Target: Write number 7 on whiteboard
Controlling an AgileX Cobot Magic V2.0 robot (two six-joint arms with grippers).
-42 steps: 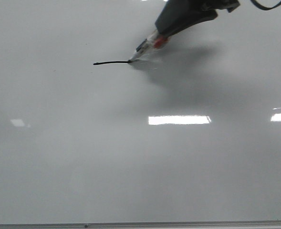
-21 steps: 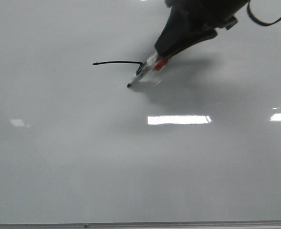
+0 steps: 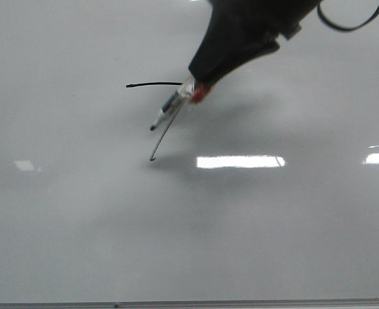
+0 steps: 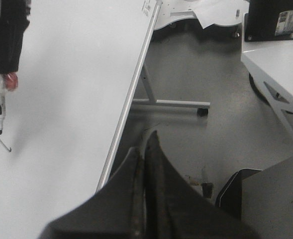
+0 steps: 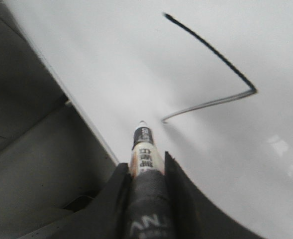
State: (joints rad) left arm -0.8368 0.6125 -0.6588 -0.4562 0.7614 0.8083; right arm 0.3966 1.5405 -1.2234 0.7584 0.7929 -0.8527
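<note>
The whiteboard fills the front view. On it is the number 7: a dark top bar and a thinner slanted downstroke ending at lower left. My right gripper reaches in from the upper right, shut on a black-and-white marker. The marker's tip hangs apart from the stroke's end and looks lifted off the board. The right wrist view shows the marker clamped in the right gripper, with the number 7 beyond. My left gripper is shut and holds nothing, off the whiteboard's side edge.
Bright glare patches lie on the board, and its thin grey frame runs along the near edge. Past the board's side are its stand leg with a caster, a white table and a dark box on the floor.
The marker went from the right end of the top bar down and to the left, leaving the slanted downstroke. Its tip now stands away from the stroke's end.
</note>
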